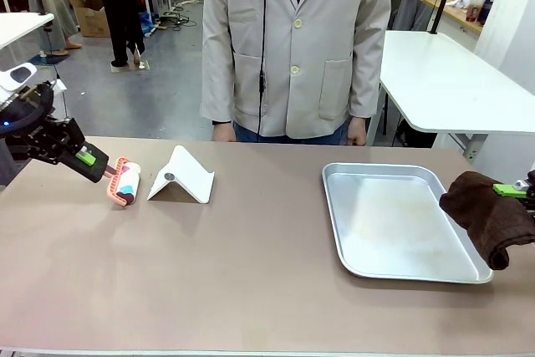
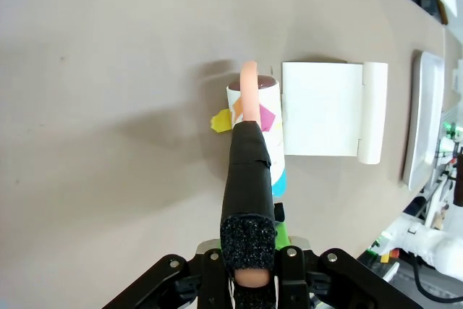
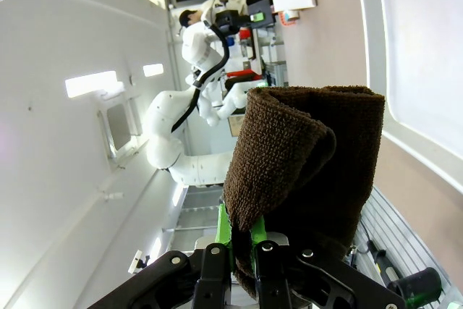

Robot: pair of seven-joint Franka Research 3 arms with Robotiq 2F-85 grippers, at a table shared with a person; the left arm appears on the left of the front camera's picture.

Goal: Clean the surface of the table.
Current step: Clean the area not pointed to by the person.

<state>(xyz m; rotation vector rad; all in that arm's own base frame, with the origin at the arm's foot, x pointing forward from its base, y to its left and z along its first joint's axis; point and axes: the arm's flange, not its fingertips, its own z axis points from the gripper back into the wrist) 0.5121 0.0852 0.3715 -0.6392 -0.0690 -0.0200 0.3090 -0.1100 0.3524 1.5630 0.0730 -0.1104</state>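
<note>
— From the front, what has the left tool got?
— It is clamped on the handle of a lint roller. The roll is down on the brown tabletop at the far left, just beside a white folded stand. At the right edge, the right tool grips a dark brown cloth, which hangs by the right rim of a metal tray. A person in a pale jacket stands at the far side.
— And the left wrist view?
— The left tool pinches the black-wrapped pink handle. The lint roller is low over the tabletop, with the stand right next to it and the tray farther off.
— The right wrist view?
— The right tool is closed on the folded cloth. A strip of tabletop and the tray lie behind it.
</note>
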